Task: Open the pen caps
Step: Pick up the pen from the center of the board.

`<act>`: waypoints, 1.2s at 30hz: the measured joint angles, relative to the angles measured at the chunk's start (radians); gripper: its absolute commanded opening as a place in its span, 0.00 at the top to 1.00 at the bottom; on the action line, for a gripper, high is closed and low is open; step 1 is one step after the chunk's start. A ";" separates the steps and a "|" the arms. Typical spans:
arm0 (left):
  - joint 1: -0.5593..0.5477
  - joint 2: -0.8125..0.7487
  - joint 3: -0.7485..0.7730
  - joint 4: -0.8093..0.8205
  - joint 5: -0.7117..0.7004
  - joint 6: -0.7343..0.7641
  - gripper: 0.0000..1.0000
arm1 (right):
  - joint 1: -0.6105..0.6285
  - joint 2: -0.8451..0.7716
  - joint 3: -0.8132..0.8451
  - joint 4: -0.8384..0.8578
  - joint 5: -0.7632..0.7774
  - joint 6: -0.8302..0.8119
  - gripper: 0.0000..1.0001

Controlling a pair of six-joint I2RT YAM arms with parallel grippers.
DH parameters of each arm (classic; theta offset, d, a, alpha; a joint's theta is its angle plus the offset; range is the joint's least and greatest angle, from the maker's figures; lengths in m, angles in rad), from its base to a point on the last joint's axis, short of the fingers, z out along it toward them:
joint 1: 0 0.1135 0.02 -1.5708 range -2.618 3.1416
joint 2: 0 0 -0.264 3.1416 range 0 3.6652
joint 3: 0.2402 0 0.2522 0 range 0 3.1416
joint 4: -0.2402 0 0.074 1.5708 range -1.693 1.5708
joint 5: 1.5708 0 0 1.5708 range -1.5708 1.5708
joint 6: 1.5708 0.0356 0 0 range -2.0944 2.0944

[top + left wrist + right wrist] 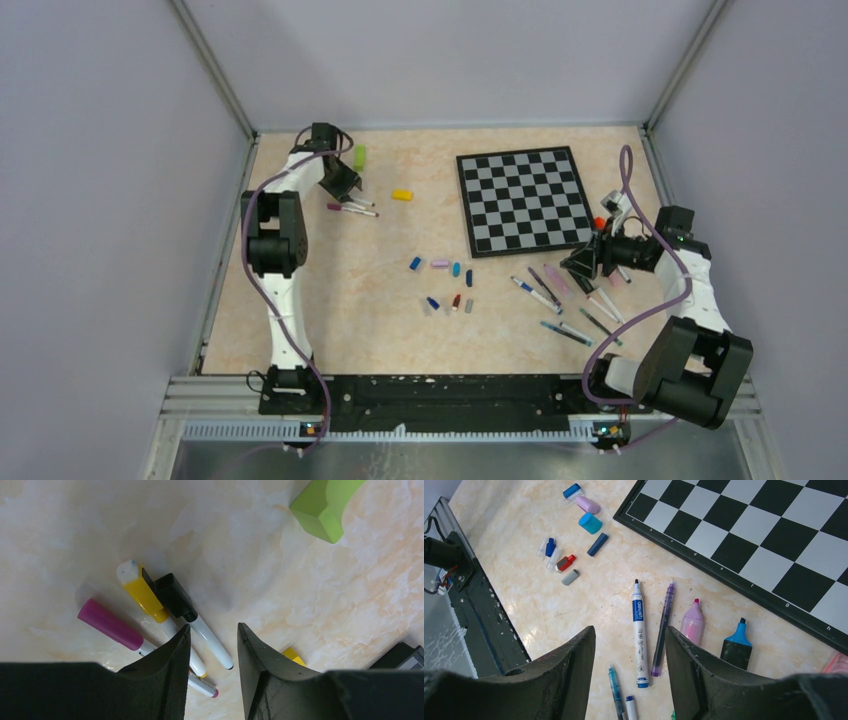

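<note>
Beige marbled tabletop (360,310) carries everything here. At its far left the left pincer (214,627) hangs low, its jaws partly apart with nothing gripped between them. Under it lie three capped pens (352,208) side by side. One wears a yellow cap (142,592) and one a black cap (172,596), and those two touch. The third, just beside them, has a magenta cap (110,625), and its barrel runs out of sight behind the left finger. A green block (320,507) sits farther off, and a yellow block (402,195) lies to the right of the pens.

A group of loose caps (445,285) lies mid-table, near the chessboard (523,200). They include a lilac cap (588,504), a cyan cap (590,523), a dark blue cap (597,544), a red cap (565,562) and a grey cap (570,577).

The right pincer (630,630) hovers just off the board's near right corner, jaws moderately wide and empty. Uncapped pens (565,300) are spread below it: a white marker (639,632) with a blue label, a purple pen (664,630) beside it, a pink highlighter (692,622) and a black-bodied highlighter (736,647) with a blue tip.
</note>
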 measured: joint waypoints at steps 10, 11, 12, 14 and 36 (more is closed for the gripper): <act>0.000 0.055 0.086 -0.123 -0.022 -0.019 0.66 | 0.000 0.000 0.000 0.000 0.002 0.000 0.48; 0.000 0.062 0.100 -0.138 -0.024 -0.018 0.69 | 0.000 0.000 0.000 0.000 0.002 0.000 0.47; 0.000 0.073 0.121 -0.159 -0.028 -0.017 0.73 | 0.000 0.000 0.000 0.000 0.002 0.000 0.47; 0.000 0.087 0.145 -0.187 -0.034 -0.014 0.82 | 0.000 0.000 0.000 0.000 0.002 0.000 0.48; -0.069 0.083 0.138 -0.249 -0.036 0.249 0.90 | 0.007 -0.029 0.000 -0.003 0.002 -0.005 0.48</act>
